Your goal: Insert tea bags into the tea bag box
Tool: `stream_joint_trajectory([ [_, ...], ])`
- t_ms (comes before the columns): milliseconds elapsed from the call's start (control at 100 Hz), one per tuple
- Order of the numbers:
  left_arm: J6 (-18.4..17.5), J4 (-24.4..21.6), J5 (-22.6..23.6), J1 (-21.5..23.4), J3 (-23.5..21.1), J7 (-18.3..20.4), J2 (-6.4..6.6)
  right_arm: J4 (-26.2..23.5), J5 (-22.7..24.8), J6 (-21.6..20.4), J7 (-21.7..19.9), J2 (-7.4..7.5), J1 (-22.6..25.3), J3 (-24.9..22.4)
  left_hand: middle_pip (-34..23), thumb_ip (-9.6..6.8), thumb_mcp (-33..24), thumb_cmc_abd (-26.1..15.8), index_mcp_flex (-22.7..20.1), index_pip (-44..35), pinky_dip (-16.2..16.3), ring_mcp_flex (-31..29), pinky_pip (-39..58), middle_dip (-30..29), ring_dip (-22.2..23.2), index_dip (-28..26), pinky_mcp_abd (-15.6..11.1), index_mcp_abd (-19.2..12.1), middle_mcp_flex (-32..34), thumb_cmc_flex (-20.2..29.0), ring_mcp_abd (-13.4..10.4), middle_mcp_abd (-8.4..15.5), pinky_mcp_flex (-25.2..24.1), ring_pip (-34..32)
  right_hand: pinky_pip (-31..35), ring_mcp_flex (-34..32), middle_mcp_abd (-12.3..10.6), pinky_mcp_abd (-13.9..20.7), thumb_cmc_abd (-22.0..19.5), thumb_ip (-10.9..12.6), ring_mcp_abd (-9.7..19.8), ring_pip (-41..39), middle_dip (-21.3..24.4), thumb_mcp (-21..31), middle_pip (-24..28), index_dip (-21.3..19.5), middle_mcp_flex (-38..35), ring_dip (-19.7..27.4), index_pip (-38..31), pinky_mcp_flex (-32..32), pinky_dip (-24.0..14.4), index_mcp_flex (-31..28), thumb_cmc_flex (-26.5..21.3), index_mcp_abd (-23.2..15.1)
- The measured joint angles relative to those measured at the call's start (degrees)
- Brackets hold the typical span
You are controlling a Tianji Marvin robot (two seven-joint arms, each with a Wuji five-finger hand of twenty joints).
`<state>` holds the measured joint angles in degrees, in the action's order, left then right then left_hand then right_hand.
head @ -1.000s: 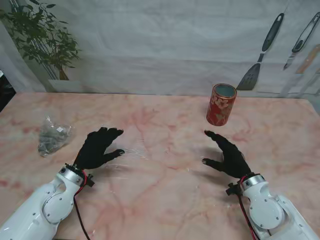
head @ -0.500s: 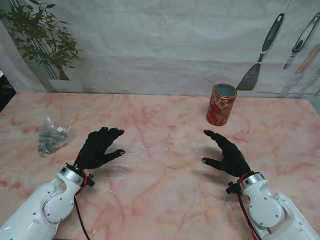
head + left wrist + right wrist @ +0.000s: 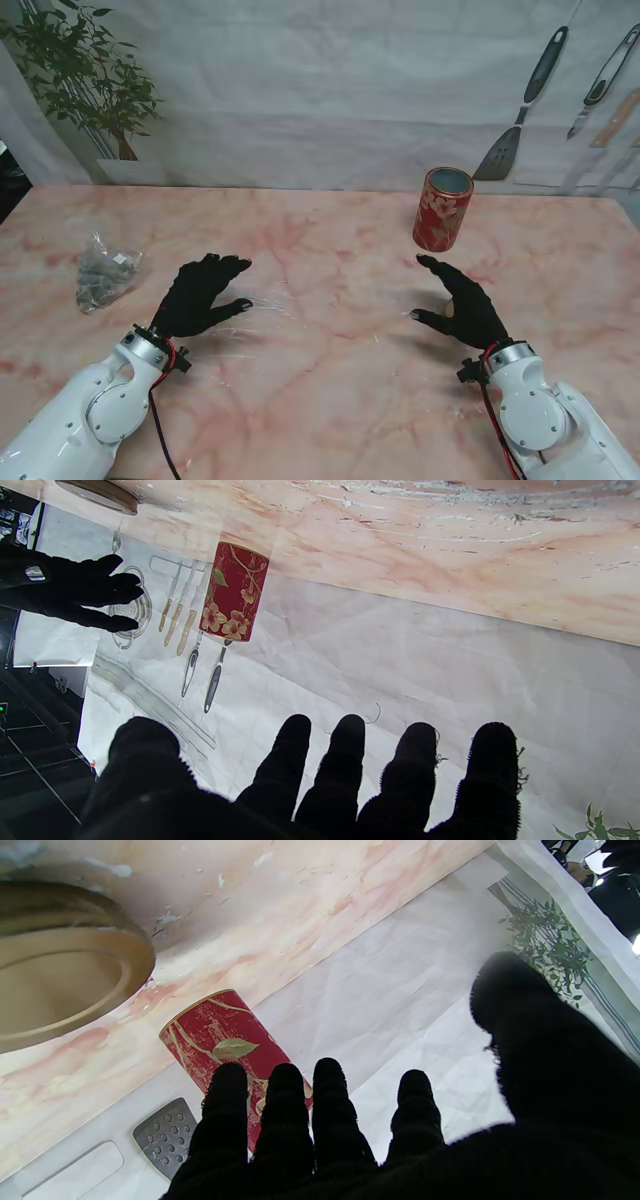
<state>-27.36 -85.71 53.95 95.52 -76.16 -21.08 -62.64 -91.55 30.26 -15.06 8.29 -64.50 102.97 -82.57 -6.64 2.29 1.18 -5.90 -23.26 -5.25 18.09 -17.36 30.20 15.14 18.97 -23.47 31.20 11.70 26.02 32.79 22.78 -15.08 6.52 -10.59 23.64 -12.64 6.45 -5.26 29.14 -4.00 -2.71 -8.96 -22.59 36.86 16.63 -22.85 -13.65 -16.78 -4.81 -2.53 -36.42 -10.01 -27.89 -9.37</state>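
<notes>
The tea bag box, a red cylindrical tin with gold flowers (image 3: 443, 208), stands upright with its top open at the back of the marble table, right of center; it also shows as the tin (image 3: 234, 591) and the tin (image 3: 220, 1040). A clear bag of dark tea bags (image 3: 108, 270) lies at the left. My left hand (image 3: 205, 295) hovers open to the right of that bag, fingers (image 3: 350, 760) spread and empty. My right hand (image 3: 462, 303) is open, nearer to me than the tin, with its fingers (image 3: 285, 1110) pointing at the tin and apart from it.
A crinkled clear film (image 3: 268, 300) lies on the table by my left hand's fingertips. A tan round disc (image 3: 65, 985) rests on the table near the tin, mostly hidden behind my right hand in the stand's view. A potted plant (image 3: 85, 80) and printed utensils (image 3: 520, 110) are on the backdrop.
My right hand has shifted slightly to the right and farther from me, toward the tin. My left hand has barely moved.
</notes>
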Motion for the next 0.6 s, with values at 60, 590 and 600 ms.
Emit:
stream_joint_trajectory([
  [60,-0.08,0.01,-0.05,-0.05,0.02,0.12,0.00,-0.17,0.30,0.49,-0.32,-0.04,0.00,-0.30,0.00,0.00,0.00,0.00,0.00,0.00,0.00,0.00,0.00,0.00,0.00,0.00,0.00,0.00,0.00,0.00,0.00,0.00,0.00,0.00,0.00,0.00,0.01,-0.02,0.00,0.00,0.00,-0.48,-0.01,0.02,0.02,0.00,-0.01,-0.12,-0.03,-0.09,0.00,0.00,0.00,0.00],
  [590,-0.22,-0.01,-0.17,-0.23,-0.11,0.75,0.02,-0.50,3.09,5.72,1.24,-0.36,-2.11,-1.86,0.00,0.00,0.00,0.00,0.00,0.00,0.00,-0.52,0.00,0.00,0.00,0.00,0.00,0.00,0.01,0.00,0.00,0.00,0.02,0.00,4.29,-5.52,0.24,-1.52,0.05,0.00,-1.37,-5.39,-1.43,4.20,4.35,0.00,-3.41,-1.82,-1.41,-3.62,-0.05,0.00,-0.08,-1.07],
  [600,-0.22,-0.02,-0.17,-0.23,-0.11,0.77,0.02,-0.50,3.16,5.87,1.24,-0.36,-2.20,-1.90,0.00,0.00,0.00,0.00,0.00,0.00,0.00,-0.52,0.00,0.00,0.00,0.00,0.00,0.00,0.01,0.00,0.00,0.00,0.02,0.00,4.40,-5.72,0.24,-1.54,0.05,0.00,-1.37,-5.97,-1.52,4.20,4.39,0.00,-3.48,-1.98,-1.45,-3.71,-0.05,0.00,-0.08,-1.18],
])
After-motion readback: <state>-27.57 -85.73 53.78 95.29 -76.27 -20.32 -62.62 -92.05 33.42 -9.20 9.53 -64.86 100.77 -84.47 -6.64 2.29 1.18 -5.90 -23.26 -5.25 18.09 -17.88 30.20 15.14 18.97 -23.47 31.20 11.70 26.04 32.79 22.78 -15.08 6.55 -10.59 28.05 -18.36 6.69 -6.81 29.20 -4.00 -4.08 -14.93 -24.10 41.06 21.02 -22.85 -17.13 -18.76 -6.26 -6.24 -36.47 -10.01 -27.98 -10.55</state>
